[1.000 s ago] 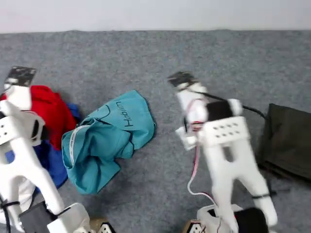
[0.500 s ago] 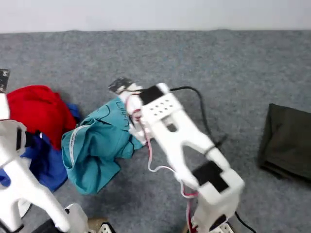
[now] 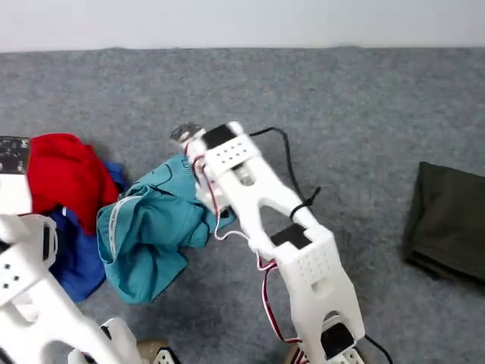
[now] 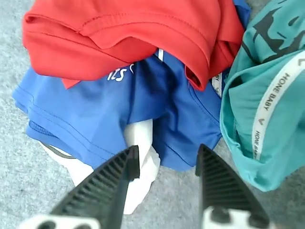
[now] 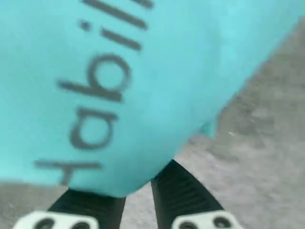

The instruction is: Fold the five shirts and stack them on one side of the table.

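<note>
White-bodied right gripper (image 3: 195, 153): set down at the upper right edge of the teal shirt (image 3: 151, 227), cloth draped across it. Whether it has closed on the fabric cannot be told.

Left gripper (image 4: 167, 157): spread apart, holding nothing, above the blue shirt (image 4: 95, 105) and the white shirt (image 4: 140, 171) that pokes out beneath it.

Teal shirt: crumpled, unfolded, left of centre.

Red shirt (image 3: 64, 178): bunched on top of the blue one, touching the teal one's left side.

Dark shirt (image 3: 447, 220): lying flat and squared at the right edge of the grey table (image 3: 341, 114), well apart from the heap. It reads as folded and placed.

Progress, as judged: one of five done. Four are left to fold and stack, and the teal one looks to be the next in hand.
</note>
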Available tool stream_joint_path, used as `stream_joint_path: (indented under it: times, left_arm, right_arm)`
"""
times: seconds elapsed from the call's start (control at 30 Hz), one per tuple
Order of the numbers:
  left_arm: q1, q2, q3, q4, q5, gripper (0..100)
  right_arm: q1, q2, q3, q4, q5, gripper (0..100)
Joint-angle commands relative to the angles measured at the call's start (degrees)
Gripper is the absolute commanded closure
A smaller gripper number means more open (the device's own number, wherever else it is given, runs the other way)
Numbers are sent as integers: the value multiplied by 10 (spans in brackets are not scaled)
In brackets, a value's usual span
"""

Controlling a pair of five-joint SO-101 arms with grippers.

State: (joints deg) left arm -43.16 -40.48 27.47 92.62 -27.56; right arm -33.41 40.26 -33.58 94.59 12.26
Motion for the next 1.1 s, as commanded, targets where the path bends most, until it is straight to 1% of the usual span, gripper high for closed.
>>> stream_joint_path:
  times: [0.0, 0.1, 0.23, 0.6, 0.77, 0.87, 1.0, 1.07]
  left_arm:
    - [-2, -44, 27, -34, 0, 798]
    - [-2, -68, 53, -40, 0, 798]
    - [-1, -91, 73, -40, -2, 798]
    - [1, -112, 88, -40, -4, 798]
    - [2, -112, 87, -40, -4, 798]
    - [3, -112, 89, -43, -4, 798]
    - [3, -109, 90, -55, -1, 798]
    - [3, -108, 90, -55, -1, 798]
  right_arm:
    - [42, -17, -88, 65, 35, 987]
    - [72, -45, -114, 85, 69, 987]
    - [111, -129, -92, 85, 125, 988]
    - [212, -465, 176, 85, 258, 988]
    - [232, -604, 257, 83, 311, 988]
    - [230, -596, 317, 78, 330, 987]
    - [244, -505, 397, 7, 329, 977]
    - [250, -439, 405, -23, 311, 927]
